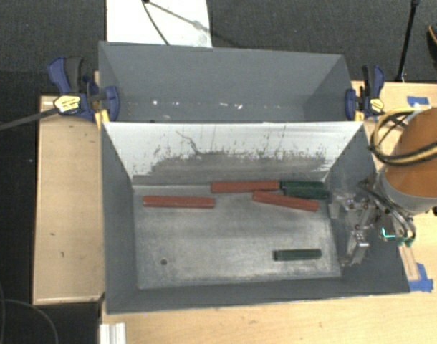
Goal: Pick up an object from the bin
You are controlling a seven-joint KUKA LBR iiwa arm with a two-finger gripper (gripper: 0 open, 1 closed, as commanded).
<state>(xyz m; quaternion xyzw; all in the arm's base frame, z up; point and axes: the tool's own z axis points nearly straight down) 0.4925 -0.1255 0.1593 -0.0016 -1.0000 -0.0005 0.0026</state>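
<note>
My gripper (354, 248) hangs at the right side of the bin, over the sloped right wall, with nothing between its fingers. Nearest to it lies a dark green bar (297, 254) flat on the floor at the front right, a little to the gripper's left. Further back on the right, a reddish-brown bar (286, 202) lies slanted, just in front of a short dark green bar (304, 188).
Along the back of the floor lies another reddish-brown bar (244, 187), and a third one (178, 202) rests at the back left. The arm with its orange cover and cables comes in over the bin's right rim.
</note>
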